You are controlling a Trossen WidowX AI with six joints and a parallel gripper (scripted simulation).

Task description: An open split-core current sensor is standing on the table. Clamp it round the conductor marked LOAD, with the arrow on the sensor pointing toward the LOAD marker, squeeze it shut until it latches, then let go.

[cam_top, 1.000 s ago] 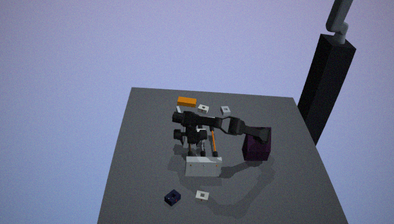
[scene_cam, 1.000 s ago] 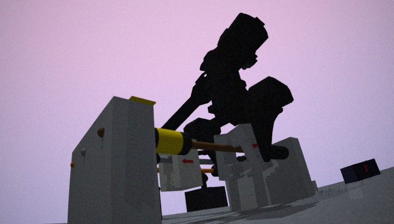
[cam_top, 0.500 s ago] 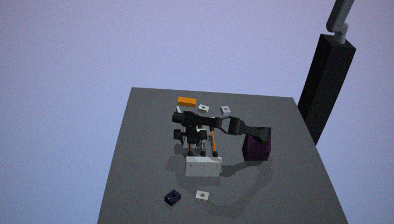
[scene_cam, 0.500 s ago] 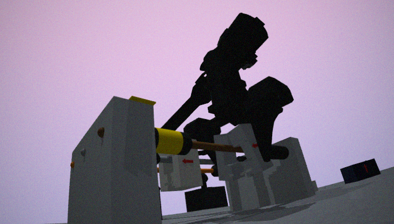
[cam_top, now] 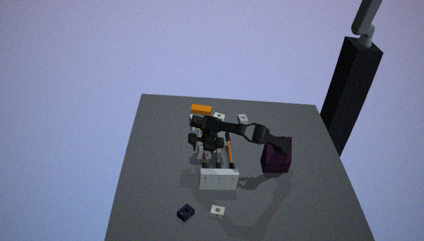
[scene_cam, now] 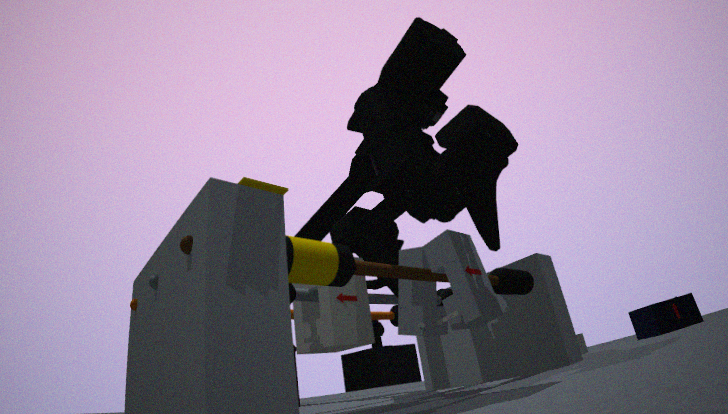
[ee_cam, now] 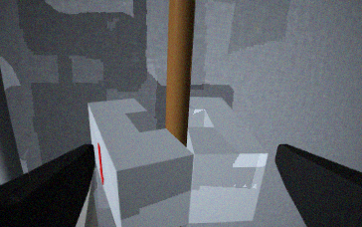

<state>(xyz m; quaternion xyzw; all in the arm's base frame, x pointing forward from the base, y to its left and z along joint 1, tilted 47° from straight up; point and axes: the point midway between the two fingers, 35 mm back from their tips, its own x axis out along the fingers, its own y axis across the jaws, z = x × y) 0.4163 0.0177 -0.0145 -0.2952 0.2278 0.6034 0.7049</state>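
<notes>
"As the tool (cam_top: 206,152) (scene_cam: 445,269) (ee_cam: 188,153) stands spread, where is the sensor (cam_top: 200,153) (scene_cam: 463,286) (ee_cam: 149,149)?"

"Between its fingers, around the brown conductor (cam_top: 204,156) (scene_cam: 392,270) (ee_cam: 180,65), apparently ajar; any squeeze must run across the conductor's length."

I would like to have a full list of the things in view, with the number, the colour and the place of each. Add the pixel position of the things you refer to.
end blocks (cam_top: 219,183) (scene_cam: 537,307): two, grey, one at each end of the conductors
conductors: three, two orange-brown, one grey, running between those blocks
yellow sleeve (scene_cam: 314,261): one, on the front conductor
split sensor (scene_cam: 464,280) (ee_cam: 154,149): one, pale grey, at the front conductor
orange block (cam_top: 200,109): one, table's far side
dark blue block (cam_top: 184,212) (scene_cam: 666,316): one, table's near side
purple block (cam_top: 275,163): one, under the arm's base
claw (ee_cam: 188,153): one, black, open around the sensor
</notes>
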